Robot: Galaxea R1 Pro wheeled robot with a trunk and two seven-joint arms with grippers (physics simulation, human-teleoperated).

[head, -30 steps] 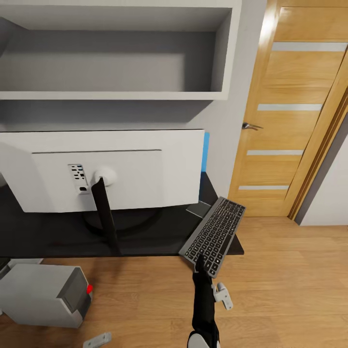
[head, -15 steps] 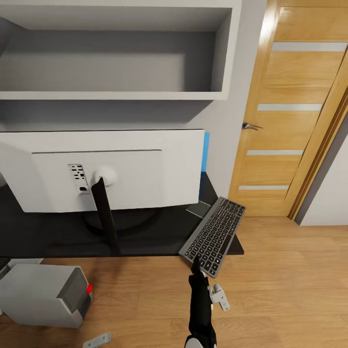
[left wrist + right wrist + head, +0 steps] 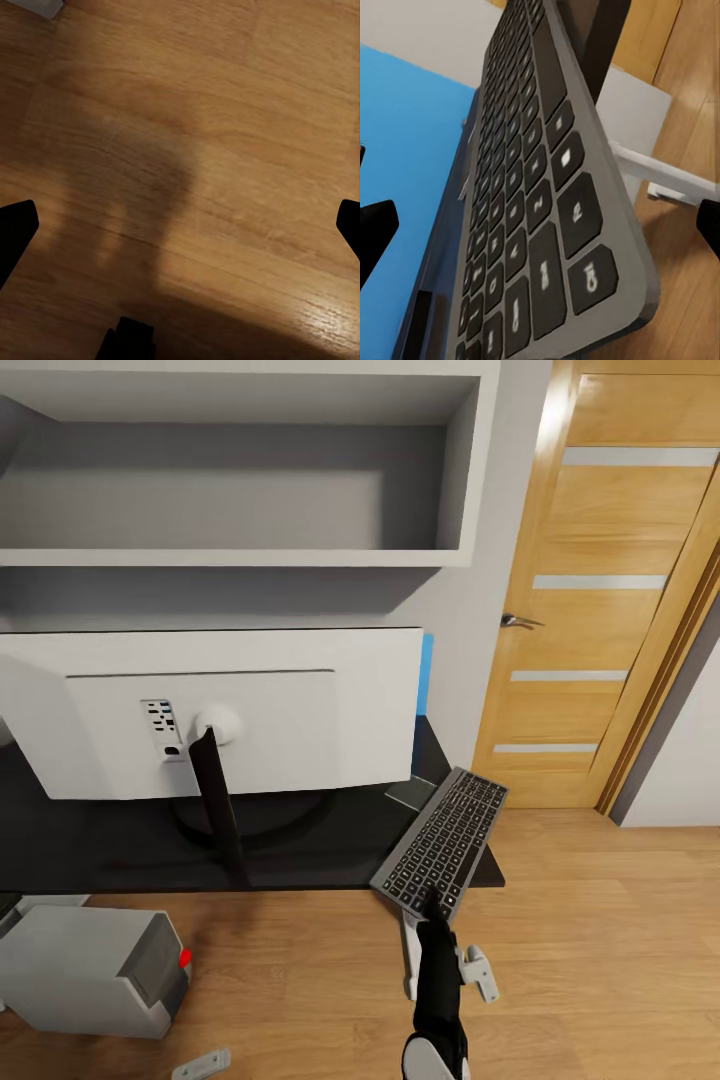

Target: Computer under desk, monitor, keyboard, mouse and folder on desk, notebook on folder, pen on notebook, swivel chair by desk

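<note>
The keyboard [image 3: 445, 840] lies slanted at the right end of the black desk [image 3: 100, 850], its near end past the front edge. My right gripper [image 3: 432, 915] is at that near end. In the right wrist view the right gripper [image 3: 540, 225] is open, fingertips wide apart on either side of the keyboard [image 3: 532, 210]. The monitor [image 3: 260, 710] stands on the desk with its white back to me. A blue strip, likely the folder [image 3: 427, 672], shows past its right edge. The computer [image 3: 90, 970] sits on the floor by the desk. My left gripper [image 3: 180, 225] hangs open over bare floor.
A grey wall shelf [image 3: 240, 555] runs above the monitor. The wooden door [image 3: 600, 610] fills the right side, with open wood floor [image 3: 600, 940] in front of it. A flat greyish piece [image 3: 412, 792] lies between the monitor's ring base and the keyboard.
My right arm has shifted a little to the right along the keyboard's near end, and its tip now reaches over the keys. The keyboard and everything else have stayed put.
</note>
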